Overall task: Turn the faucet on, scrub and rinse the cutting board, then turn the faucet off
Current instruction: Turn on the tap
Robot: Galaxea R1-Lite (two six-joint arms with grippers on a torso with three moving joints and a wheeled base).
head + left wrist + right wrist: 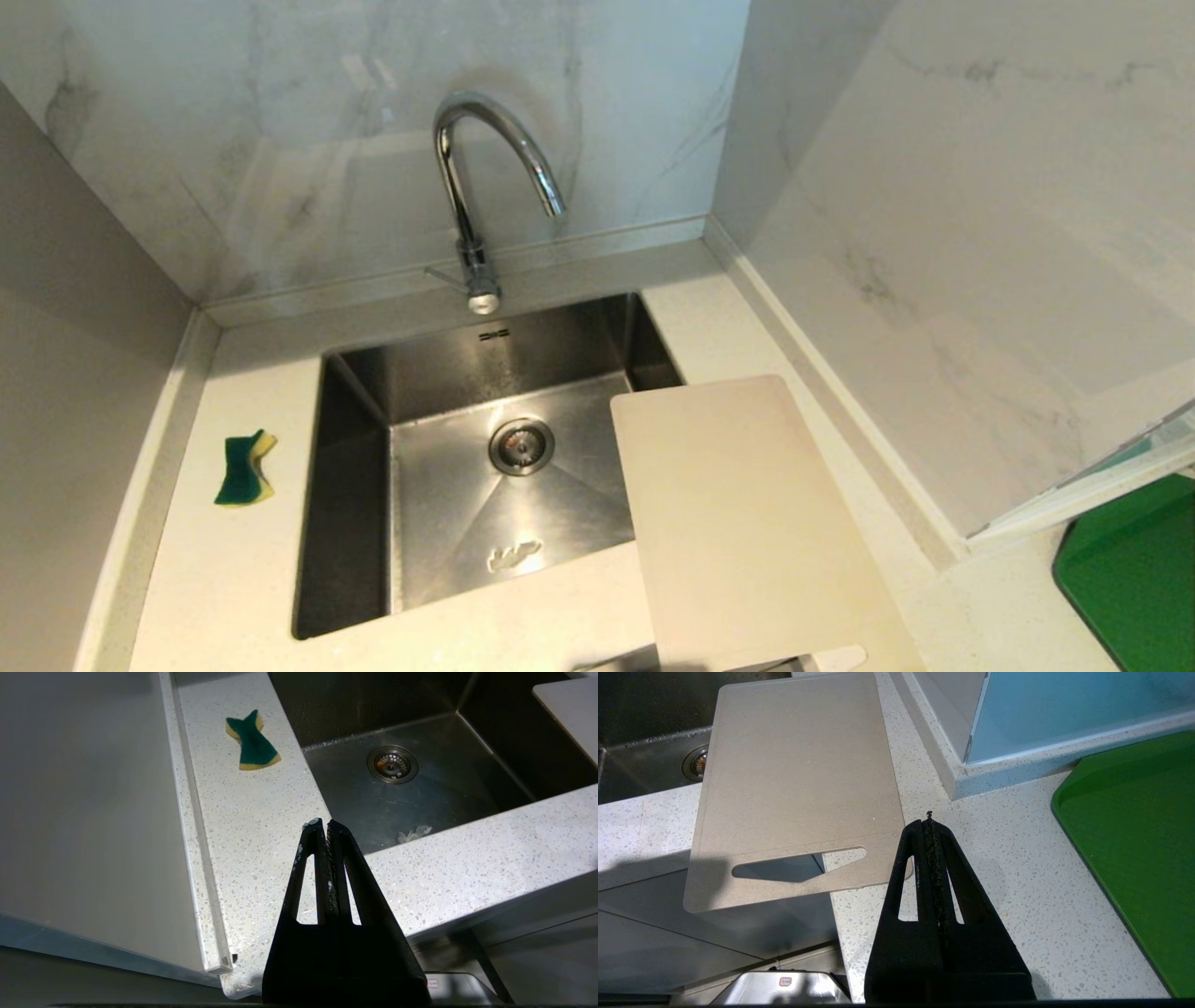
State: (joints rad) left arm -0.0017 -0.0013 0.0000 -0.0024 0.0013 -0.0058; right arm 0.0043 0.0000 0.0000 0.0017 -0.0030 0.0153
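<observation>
Ahead of the left gripper, open countertop up to the sponge; side wall hems it on the outer side. Sink basin open exc. the near-right corner, covered by the cutting board. Right gripper sits w/ board one side, green board the other, clear counter btwn. Faucet arches over the sink's back edge.

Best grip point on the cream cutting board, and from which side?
Take the cutting board at its near short end, by the strip beside the handle slot. That end overhangs the counter's front edge, so fingers can likely close above and below it, coming in level from the robot's side. The far end juts over the sink. The shut right gripper is closest.
</observation>
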